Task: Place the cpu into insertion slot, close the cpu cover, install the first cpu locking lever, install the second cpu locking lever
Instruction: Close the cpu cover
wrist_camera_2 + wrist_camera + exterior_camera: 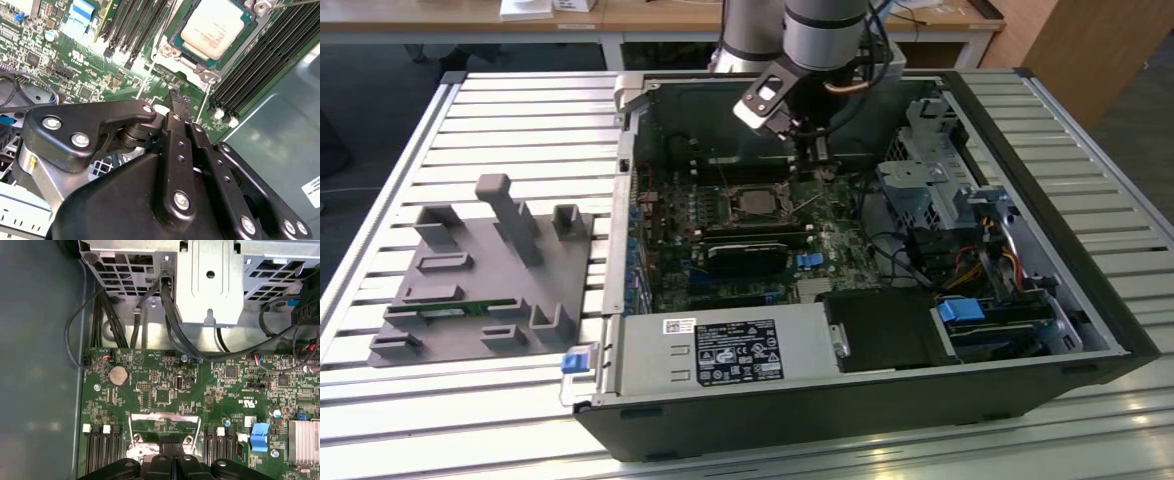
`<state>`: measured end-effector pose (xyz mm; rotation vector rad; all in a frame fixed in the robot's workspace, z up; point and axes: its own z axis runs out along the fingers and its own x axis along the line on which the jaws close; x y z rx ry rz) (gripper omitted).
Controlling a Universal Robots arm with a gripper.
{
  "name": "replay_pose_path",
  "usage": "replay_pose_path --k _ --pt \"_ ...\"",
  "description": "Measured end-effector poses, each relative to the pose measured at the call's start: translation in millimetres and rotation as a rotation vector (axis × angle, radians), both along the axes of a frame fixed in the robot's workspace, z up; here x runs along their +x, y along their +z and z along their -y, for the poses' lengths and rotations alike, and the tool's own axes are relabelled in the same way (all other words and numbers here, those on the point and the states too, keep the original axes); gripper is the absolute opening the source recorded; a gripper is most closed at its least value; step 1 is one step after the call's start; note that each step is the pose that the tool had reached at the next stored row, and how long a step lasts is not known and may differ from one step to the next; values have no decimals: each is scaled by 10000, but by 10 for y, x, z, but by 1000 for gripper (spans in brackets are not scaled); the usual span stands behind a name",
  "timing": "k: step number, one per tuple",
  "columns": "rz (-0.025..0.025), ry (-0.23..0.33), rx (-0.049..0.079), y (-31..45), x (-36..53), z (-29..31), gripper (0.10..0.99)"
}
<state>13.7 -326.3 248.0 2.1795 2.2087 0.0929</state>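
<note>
Your gripper (178,98) has its fingers drawn together, pad against pad, and no gap shows between them in either wrist view. Nothing shows gripped at the tip.

The cpu (215,27) is a small square chip with a dull, pale silver top and rounded corners. A thin green edge peeks out around it. It sits in the insertion slot (176,39), flat and square to the rim. The silver-grey metal of the cpu cover (186,59) borders the chip on the side nearest your fingertips, with a screw head at each visible corner. You cannot tell from these views whether the cover is fully pressed down. Long black memory slots (260,65) run along both sides of the socket on the green motherboard (90,75).

In the exterior view the arm (821,30) comes down from the top edge into the open computer case (854,420). The wrist is nearly upright and the fingers point down at the board. The tip hangs just beside the socket's corner, on the exterior view's right of it. It is close above the board, and whether it touches cannot be made out. Beyond the fingers in the first wrist view stands the metal drive cage (210,280), with black cables trailing down to the board.
</note>
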Motion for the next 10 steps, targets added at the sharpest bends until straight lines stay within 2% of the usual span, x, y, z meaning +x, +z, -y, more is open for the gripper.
replay_pose_path --k 10 --pt "0 0 0 0 100 0 106"
